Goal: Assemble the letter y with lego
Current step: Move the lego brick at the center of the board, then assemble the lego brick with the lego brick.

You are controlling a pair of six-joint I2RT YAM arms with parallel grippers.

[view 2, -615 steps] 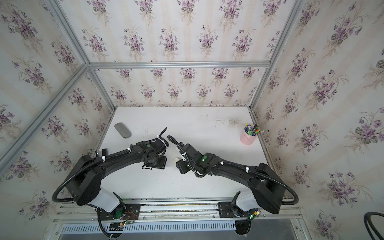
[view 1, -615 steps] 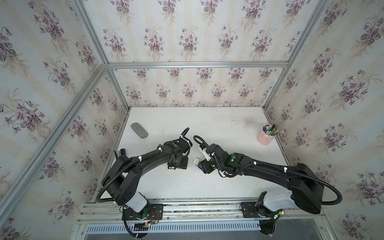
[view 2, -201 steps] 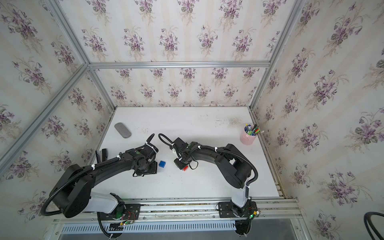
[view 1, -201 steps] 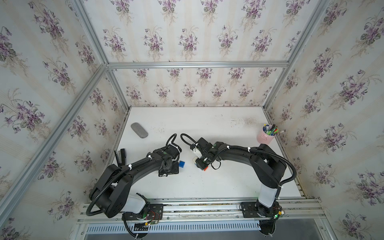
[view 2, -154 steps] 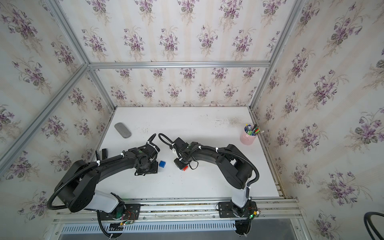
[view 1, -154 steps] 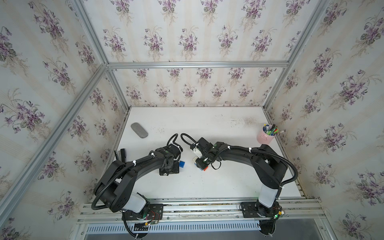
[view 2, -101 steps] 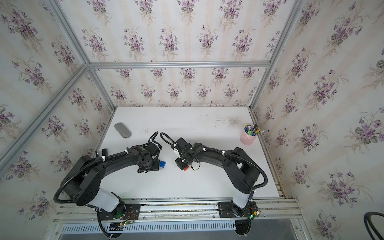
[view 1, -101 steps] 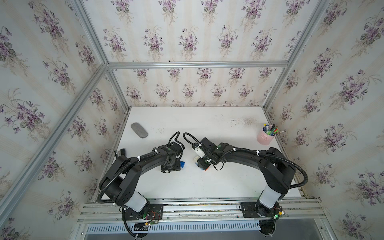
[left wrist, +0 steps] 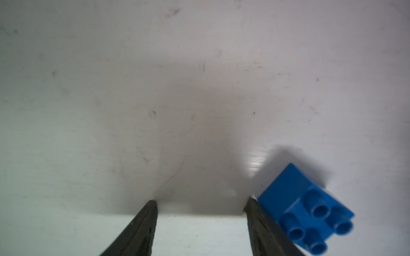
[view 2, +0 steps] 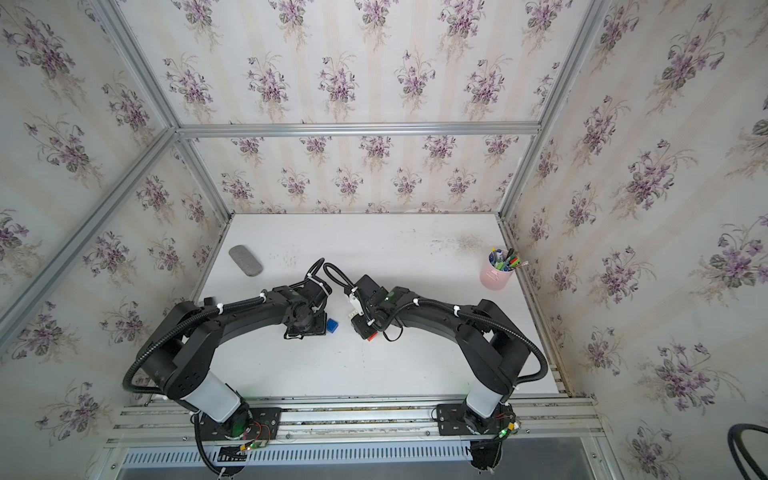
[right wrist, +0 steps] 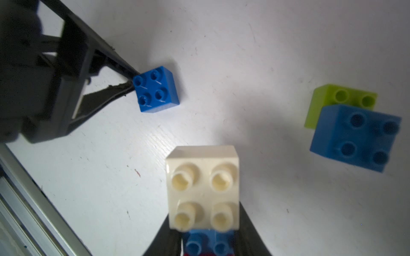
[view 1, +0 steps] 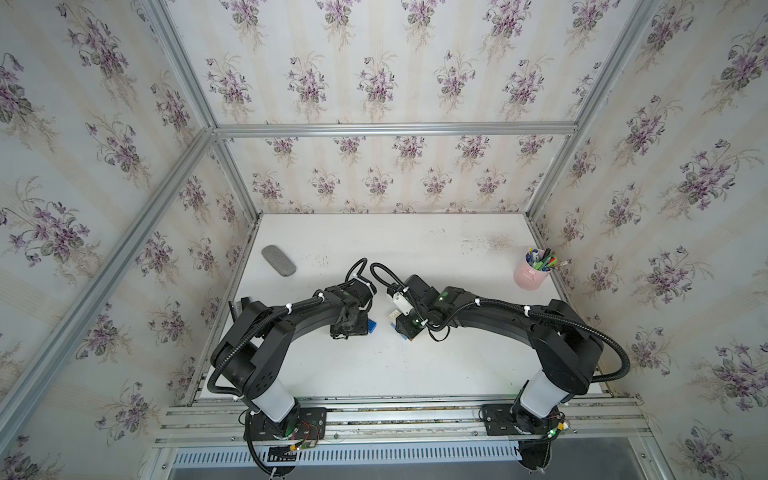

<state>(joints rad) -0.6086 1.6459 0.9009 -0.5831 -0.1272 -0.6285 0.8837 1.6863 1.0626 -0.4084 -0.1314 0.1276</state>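
My right gripper is shut on joined lego: a white brick sits over a light blue brick, with a sliver of red behind. A loose dark blue brick lies on the table in both top views. My left gripper is open and low over the table, with nothing between its fingers. The brick lies outside one finger, against its tip. A second dark blue brick overlaps a lime green brick to the side. No finished letter y shows.
A grey oblong pad lies at the back left of the white table. A pink cup of pens stands at the right edge. Both arms meet mid-table, and a metal rail runs along the front.
My left gripper has slid right up to the loose dark blue brick, and one fingertip now touches it. My right gripper holds the joined bricks almost in the same spot.
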